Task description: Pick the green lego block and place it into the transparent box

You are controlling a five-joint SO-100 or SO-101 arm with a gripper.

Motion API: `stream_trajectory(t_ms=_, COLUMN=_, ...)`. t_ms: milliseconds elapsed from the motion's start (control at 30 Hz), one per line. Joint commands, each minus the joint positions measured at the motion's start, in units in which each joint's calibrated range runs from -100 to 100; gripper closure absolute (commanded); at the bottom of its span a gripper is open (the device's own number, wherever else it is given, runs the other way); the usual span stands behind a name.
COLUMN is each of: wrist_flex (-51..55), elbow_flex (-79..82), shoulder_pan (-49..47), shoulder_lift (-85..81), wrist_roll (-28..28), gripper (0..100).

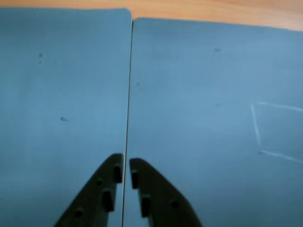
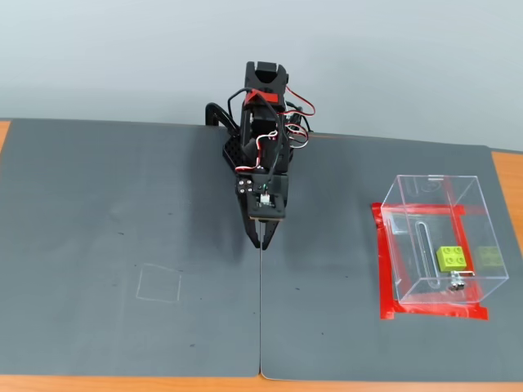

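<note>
Lego block, lime green with four studs up, sits inside the transparent box at the right of the fixed view, toward the box's lower right part, on the floor. A paler green reflection shows on the box's right wall just beside it. A small metal latch hangs at the box's near edge, just below the block. The box stands upright on a rectangle of red tape that frames its base on the dark mat.

Gripper is in the centre of the fixed view, well apart from the box and to its left, pointing down at the seam where two mat sheets meet. Its jaws are nearly together, with only a thin gap, and nothing is between them. In the wrist view the gripper enters from the bottom edge, its two dark fingertips straddling the seam, empty; neither block nor box appears there.

A faint chalk square is drawn on the mat in the lower left of the fixed view; part of a similar outline shows at the right edge of the wrist view. Orange tabletop borders the mats.
</note>
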Motion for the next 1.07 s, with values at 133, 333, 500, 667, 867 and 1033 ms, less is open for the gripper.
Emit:
stream_trajectory(t_ms=133, wrist_flex=5.08, elbow_flex=0.36, shoulder_pan=0.38, shoulder_lift=-1.02, wrist_roll=-0.21, gripper=98)
stream_trajectory(t_ms=333, wrist_flex=5.08, elbow_flex=0.36, shoulder_pan=0.75, shoulder_lift=-1.02, wrist_roll=-0.10, gripper=98)
stream_trajectory(t_ms=500, wrist_flex=5.08, elbow_flex=0.18, shoulder_pan=0.97, shoulder_lift=-0.68, wrist_roll=-0.10, gripper=98)
stream_trajectory(t_ms=667, wrist_flex=5.08, elbow_flex=0.09, shoulder_pan=0.53, shoulder_lift=-0.68, wrist_roll=0.21, gripper=98)
stream_trajectory(t_ms=867, wrist_flex=5.08, elbow_flex=0.09, shoulder_pan=0.53, shoulder_lift=-0.68, wrist_roll=0.21, gripper=98)
stream_trajectory(t_ms=1033, wrist_flex=5.08, elbow_flex=0.09, shoulder_pan=0.53, shoulder_lift=-0.68, wrist_roll=0.21, gripper=98)
